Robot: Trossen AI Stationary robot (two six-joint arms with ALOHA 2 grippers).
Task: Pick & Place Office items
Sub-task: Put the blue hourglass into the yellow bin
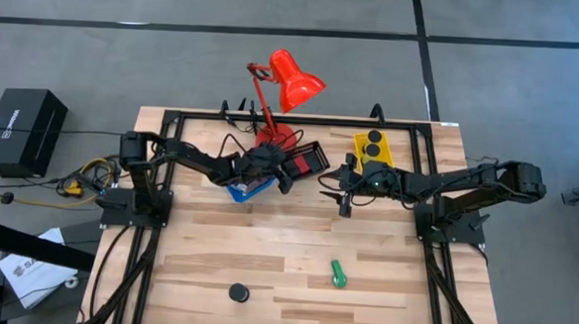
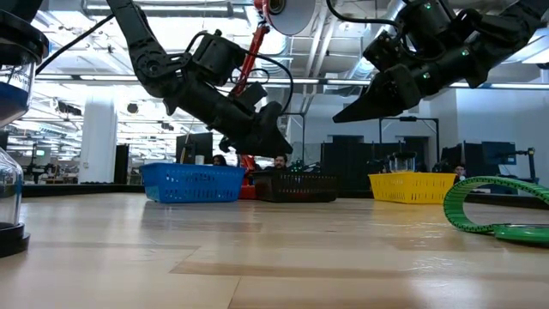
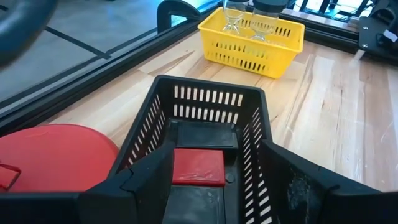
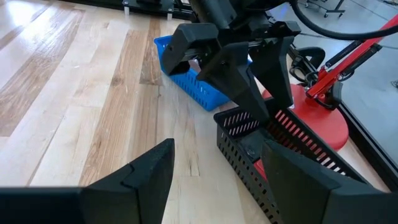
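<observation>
My left gripper [image 1: 287,172] hangs open above the black tray [image 3: 211,84], at the far middle of the table. A red block [image 3: 198,167] lies on the tray's floor below and between the fingers, which do not touch it. A flat black piece [image 3: 205,134] lies just beyond the block. To the right, my right gripper [image 1: 340,189] is open above bare wood with nothing between its fingers [image 4: 149,168], pointing toward the black tray [image 4: 249,152]. A green ribbed loop [image 1: 337,274] and a glass hourglass with black ends are on the near half of the table.
A blue tray [image 1: 250,187] stands left of the black one. A yellow tray [image 1: 373,149] holding two glass hourglasses with black tops stands to the right. A red desk lamp [image 1: 284,82] rises behind them, its round base [image 3: 56,152] beside the black tray. The table's middle is bare wood.
</observation>
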